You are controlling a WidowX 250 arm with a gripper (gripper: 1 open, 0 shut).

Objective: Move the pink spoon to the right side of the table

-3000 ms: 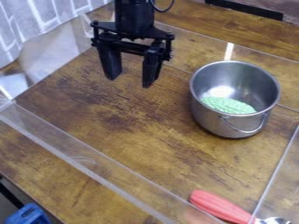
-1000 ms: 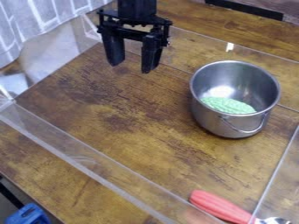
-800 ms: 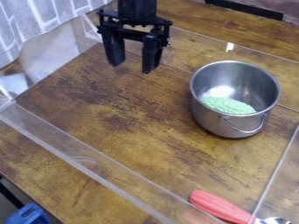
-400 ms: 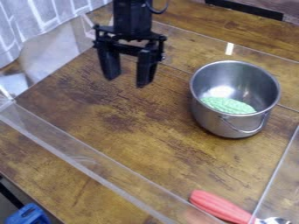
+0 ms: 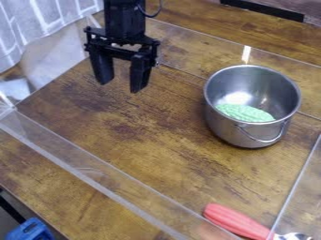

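Hanging above the table (image 5: pixel 138 136), your gripper (image 5: pixel 120 83) is released, its fingers spread wide, gripping nothing and well apart from the pink spoon (image 5: pixel 238 221).

One claw (image 5: pixel 122 84), one pot (image 5: pixel 252 107), one spoon (image 5: pixel 241 222).

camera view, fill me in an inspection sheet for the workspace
Surface: brown wooden table with dark, worn grain
Job's things: pink spoon near the bottom right of the view, handle toward the left, silvery end partly cut off by the frame
Clutter: silver pot on the right, green item inside
Gripper: open, over the far left part of the table, nothing between its fingers
Cables: short dark cable beside the arm at the top
Surroundings: clear walls along the edges, whitish sheeting at upper left, blue object at lower left
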